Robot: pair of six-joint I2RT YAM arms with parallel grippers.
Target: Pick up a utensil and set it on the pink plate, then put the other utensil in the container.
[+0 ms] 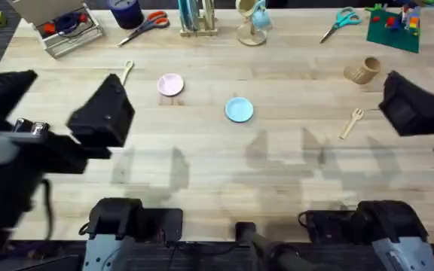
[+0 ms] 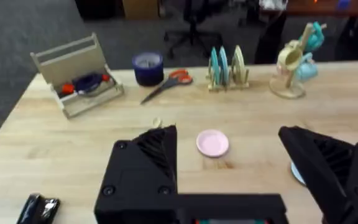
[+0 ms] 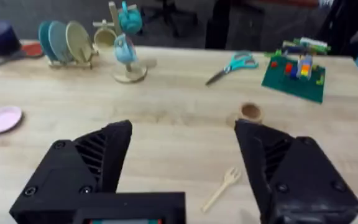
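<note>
The small wooden spoon (image 1: 126, 71) lies at the table's left, left of the pink plate (image 1: 170, 84). My left gripper (image 1: 105, 109) hovers just in front of the spoon. In its wrist view the left gripper (image 2: 225, 138) is open and holds nothing, with the pink plate (image 2: 212, 143) beyond it and the spoon's tip (image 2: 157, 122) by one finger. The wooden fork (image 1: 351, 123) lies at the right, in front of the tan ribbed container (image 1: 362, 71). My right gripper (image 1: 411, 105) hangs to their right. In its wrist view the right gripper (image 3: 184, 127) is open above the fork (image 3: 222, 186) and container (image 3: 250, 112).
A light blue plate (image 1: 239, 110) sits mid-table. Along the back edge stand a wire tray (image 1: 65, 30), a dark blue cup (image 1: 126, 11), red scissors (image 1: 151, 22), a plate rack (image 1: 197, 19), a mug stand (image 1: 253, 22), teal scissors (image 1: 340, 22) and a green brick board (image 1: 392, 28).
</note>
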